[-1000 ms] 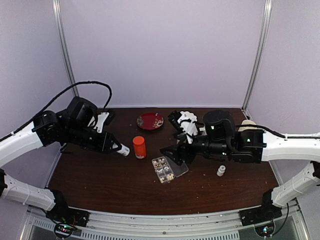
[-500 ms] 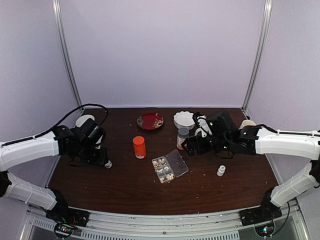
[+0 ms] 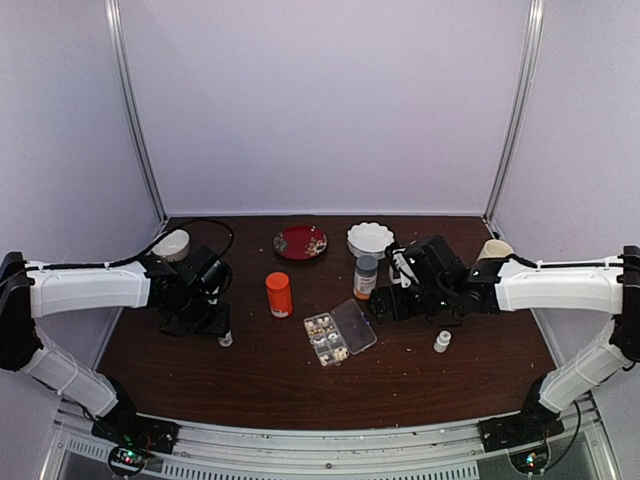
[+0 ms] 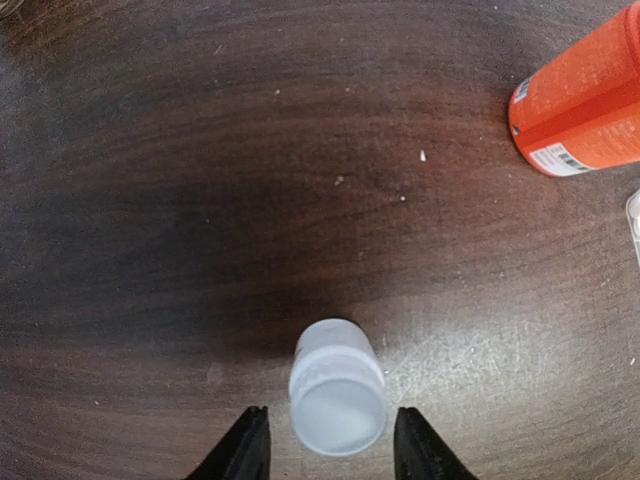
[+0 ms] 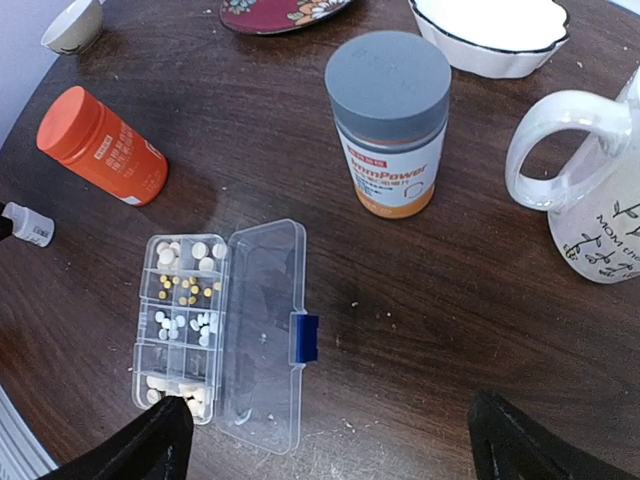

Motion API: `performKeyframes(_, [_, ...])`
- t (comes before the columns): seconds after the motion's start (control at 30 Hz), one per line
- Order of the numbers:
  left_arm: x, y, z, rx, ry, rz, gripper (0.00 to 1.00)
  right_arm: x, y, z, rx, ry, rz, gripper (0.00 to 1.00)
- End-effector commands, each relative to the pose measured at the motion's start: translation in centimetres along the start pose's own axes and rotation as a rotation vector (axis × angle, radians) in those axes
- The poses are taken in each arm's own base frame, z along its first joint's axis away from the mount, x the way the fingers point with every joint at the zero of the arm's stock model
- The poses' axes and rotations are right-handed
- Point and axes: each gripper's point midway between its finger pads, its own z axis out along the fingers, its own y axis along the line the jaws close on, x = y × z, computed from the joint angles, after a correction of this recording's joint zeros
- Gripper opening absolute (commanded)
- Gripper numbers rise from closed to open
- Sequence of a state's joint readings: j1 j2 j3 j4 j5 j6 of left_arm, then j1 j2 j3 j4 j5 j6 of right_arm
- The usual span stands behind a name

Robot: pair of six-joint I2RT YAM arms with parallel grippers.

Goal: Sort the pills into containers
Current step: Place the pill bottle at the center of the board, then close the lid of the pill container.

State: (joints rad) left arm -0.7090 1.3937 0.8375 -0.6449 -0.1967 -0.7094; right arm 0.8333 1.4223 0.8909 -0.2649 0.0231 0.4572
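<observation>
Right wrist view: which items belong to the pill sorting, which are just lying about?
Job: clear plastic hinged-lid pill box; tiny pale pills in its cells.
Lying about: orange-red cylindrical bottle; grey-capped orange-label bottle; white handled mug; white scalloped bowl; red patterned plate; small white bottle.

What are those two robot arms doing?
Two robot arms are sorting pills. The left hand sits open around a small white plastic bottle standing on the dark wooden table, not gripping it. The right hand hangs wide open near the clear plastic pill box, whose lid is open, tiny pale pills in its cells.
</observation>
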Motion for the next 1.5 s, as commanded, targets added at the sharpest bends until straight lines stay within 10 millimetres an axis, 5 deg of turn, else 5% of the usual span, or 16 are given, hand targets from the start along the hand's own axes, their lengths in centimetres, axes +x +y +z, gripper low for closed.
performKeyframes(0.0, [-0.8,-0.5,0.3,0.027,-0.027,-0.024,0.54,1.6,-1.2,1.3,0.058,0.062,0.032,0.99])
performKeyframes(0.1, [-1.1,-0.8,0.0,0.042,-0.036,-0.024,0.77,2.2,-1.5,1.7,0.064,0.068,0.051,0.93])
performKeyframes(0.23, [-1.9,-1.4,-1.6,0.090,-0.078,-0.018,0.77,2.4,-1.9,1.9,0.066,0.067,0.069,0.77])
performKeyframes(0.47, [-1.8,-5.4,-4.3,0.318,-0.113,-0.021,0.51,3.3,-2.1,3.0,0.025,0.089,0.075,0.47])
performKeyframes(0.7, [-0.2,-9.3,-2.6,0.428,-0.146,-0.044,0.00,4.4,-2.0,4.9,-0.009,0.129,0.088,0.00])
performKeyframes(1.1, [0.6,-13.7,1.8,0.473,-0.087,0.007,0.00,6.3,-0.2,7.0,-0.114,0.216,0.068,0.00])
performKeyframes(1.47, [0.5,-17.7,4.2,0.534,-0.086,0.054,0.00,5.4,2.1,6.5,-0.233,0.203,0.076,0.00])
